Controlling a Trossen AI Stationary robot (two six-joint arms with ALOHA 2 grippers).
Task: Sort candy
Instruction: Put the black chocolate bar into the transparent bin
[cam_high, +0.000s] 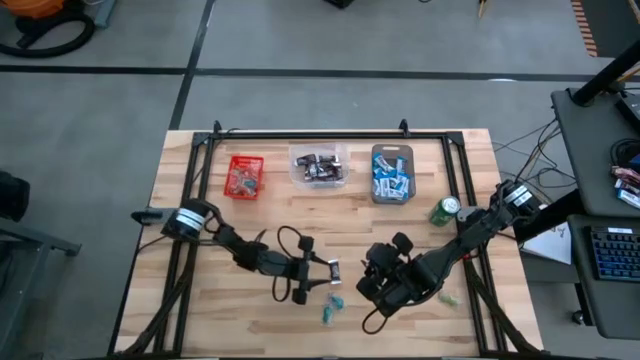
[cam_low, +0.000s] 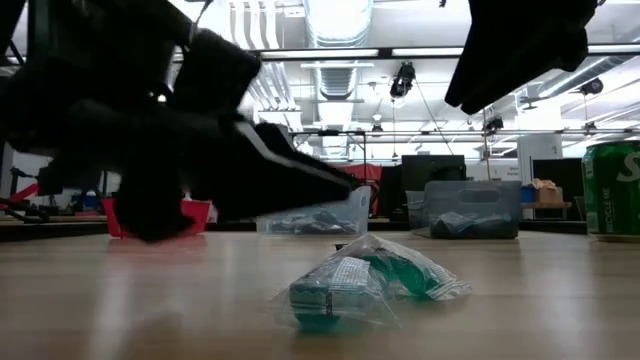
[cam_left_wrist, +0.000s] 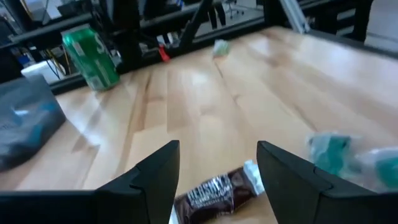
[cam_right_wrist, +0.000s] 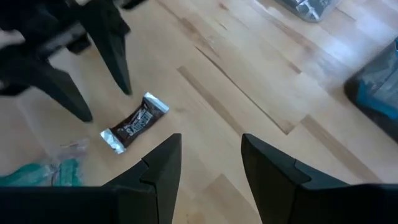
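A dark brown wrapped candy (cam_left_wrist: 216, 194) lies flat on the table between the spread fingers of my left gripper (cam_left_wrist: 217, 149), which sits low over the table's near middle (cam_high: 322, 274) and stands open, not touching it. Teal-wrapped candies (cam_low: 365, 282) lie just nearer the front edge (cam_high: 333, 304). My right gripper (cam_right_wrist: 211, 142) hovers open above the table to the right of them (cam_high: 372, 285), pointing down at a slant toward the brown candy (cam_right_wrist: 135, 123), with nothing between its fingers. A pale green candy (cam_high: 449, 297) lies farther right.
At the back stand a red bin (cam_high: 244, 176), a clear bin (cam_high: 318, 165) with dark candies and a grey bin (cam_high: 392, 172) with blue-and-white ones. A green can (cam_high: 444, 210) stands right of centre. A black frame runs along the table's edges.
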